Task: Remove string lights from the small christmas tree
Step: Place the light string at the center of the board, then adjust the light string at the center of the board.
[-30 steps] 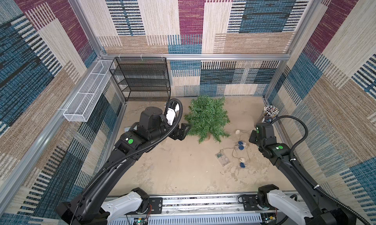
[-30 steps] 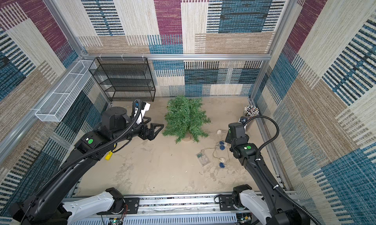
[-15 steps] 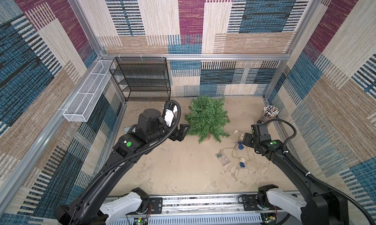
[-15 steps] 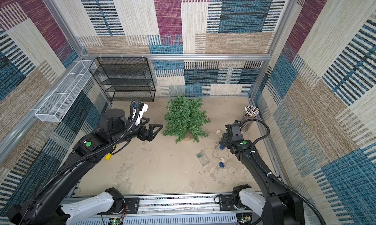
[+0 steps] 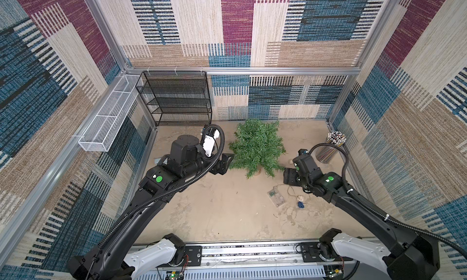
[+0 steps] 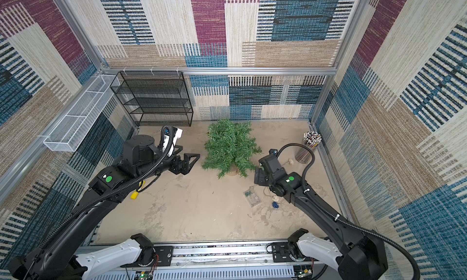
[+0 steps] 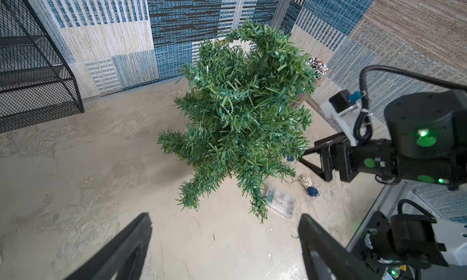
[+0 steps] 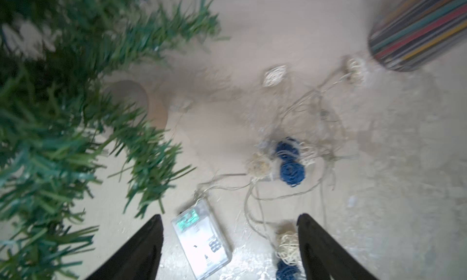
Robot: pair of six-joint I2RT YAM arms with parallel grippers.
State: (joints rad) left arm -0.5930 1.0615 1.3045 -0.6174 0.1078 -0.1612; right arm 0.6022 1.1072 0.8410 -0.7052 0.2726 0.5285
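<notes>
Left gripper: released, jaws wide, nothing between them. It hangs on the left side of the small christmas tree, pointed at it. A top view shows a gap to the branch tips, so you're not touching.

Right gripper: also released, jaws wide, holding nothing. It sits low on the tree's right side, just off the lowest branches, over the wire.

String lights: mostly off the tree, in a loose tangle on the table, right of the tree's base and toward the arm bases. The clear battery box lies flat at the end of the tangle nearest the tree's base. In the right wrist view it shows below and between the open jaws, with a cream ball just beside one of them. Two blue balls and a cream one are bunched together in the tangle. Another blue ball sits by a cream one, nearer the arm bases, clear of the low right branches. The right wrist view is blurred, so wire routing near the base isn't readable.

In your way:
- Low branches overhang the tan base.
- The cylinder of coloured sticks stands upright right of the tree, beyond the tangle, with one cream ball near its foot.
- The black mesh shelf is behind-left of the tree, well apart.
- A small yellow piece lies left of the tree, under your left arm.
</notes>
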